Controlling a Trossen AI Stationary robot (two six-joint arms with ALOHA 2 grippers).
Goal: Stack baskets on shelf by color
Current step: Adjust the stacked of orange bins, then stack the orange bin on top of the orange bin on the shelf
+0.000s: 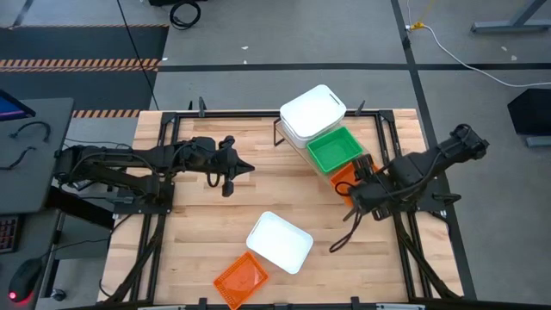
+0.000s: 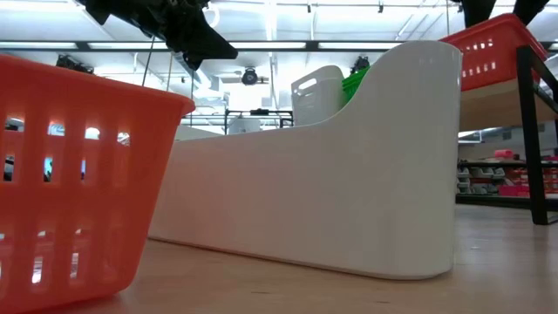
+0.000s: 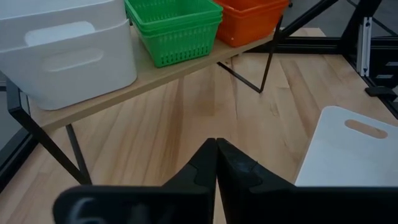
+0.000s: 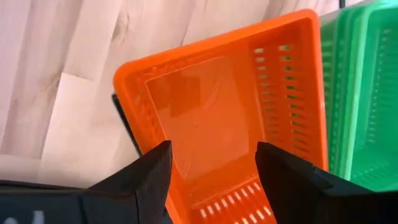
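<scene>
The slanted shelf (image 1: 297, 142) carries stacked white baskets (image 1: 312, 112), green baskets (image 1: 336, 148) and an orange basket (image 1: 343, 178) side by side. My right gripper (image 4: 214, 168) is open right over that orange basket (image 4: 230, 118), its fingers spread above the near end of the basket's hollow. My left gripper (image 3: 216, 152) is shut and hovers over the table's left middle (image 1: 244, 170), pointing toward the shelf. A white basket (image 1: 280, 242) and another orange basket (image 1: 241, 278) rest on their bottoms on the table near its front edge. My right gripper stands open over the near end of the orange basket (image 4: 186, 205) on the shelf, coming from above. I cannot tell whether its fingers (image 4: 155, 171) touch the basket's rim or wall. The basket sits on the shelf board beside the green stack.
The shelf's thin black legs (image 3: 267, 59) stand on the plank tabletop (image 1: 198, 224). Bare wood lies between the shelf and the two loose baskets. In the low view the loose orange basket (image 2: 78, 174) and white basket (image 2: 331, 174) fill the foreground.
</scene>
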